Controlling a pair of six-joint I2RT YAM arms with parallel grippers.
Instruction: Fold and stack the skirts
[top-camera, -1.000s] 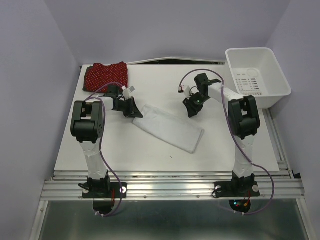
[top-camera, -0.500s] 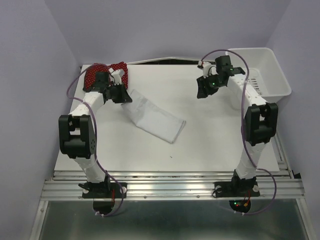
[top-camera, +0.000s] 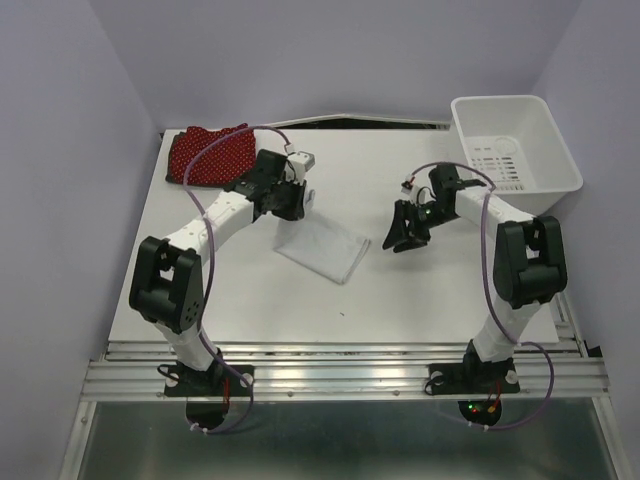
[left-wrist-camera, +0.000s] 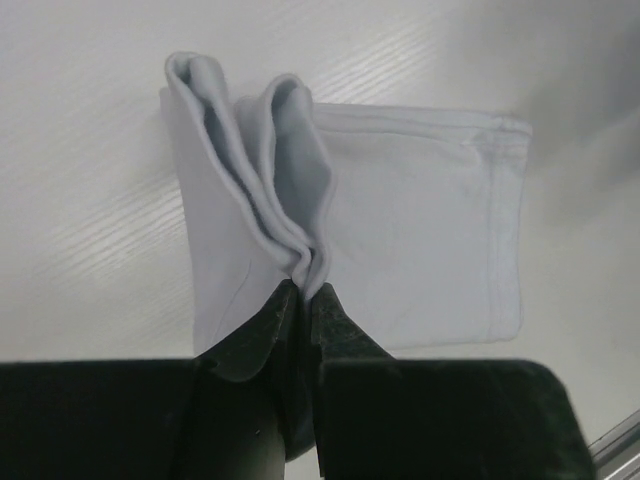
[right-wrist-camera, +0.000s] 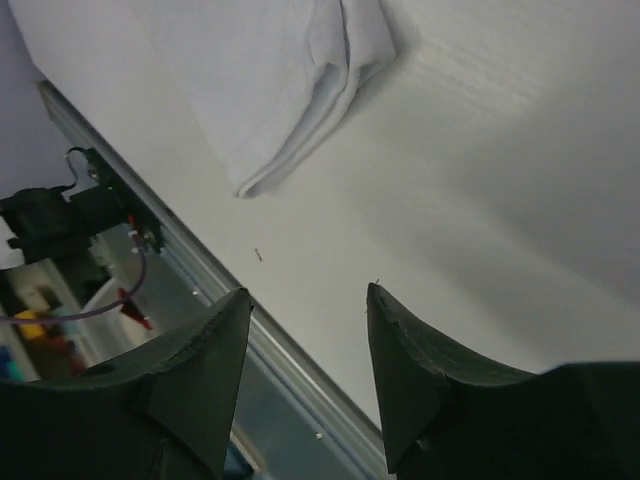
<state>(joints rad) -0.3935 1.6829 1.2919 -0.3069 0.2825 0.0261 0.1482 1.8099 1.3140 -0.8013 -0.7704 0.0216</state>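
White table (top-camera: 430, 290): my left gripper (left-wrist-camera: 303, 290) pinched tight on bunched edge of white skirt (top-camera: 325, 247), rest of cloth flat mid-table. My right gripper (right-wrist-camera: 305, 300) half open, holding nothing, just right of skirt. Red skirt (top-camera: 210, 155) at far-left corner.

We see bright, soft, even overhead light in all 3 views, a broad grey shadow on the table (right-wrist-camera: 520, 160) beyond the right gripper (right-wrist-camera: 305, 300) jaws, the white skirt (left-wrist-camera: 420, 220) crisp ahead of the left gripper (left-wrist-camera: 303, 290) jaws, our nearest dark fingers (left-wrist-camera: 250, 345) slightly blurred.
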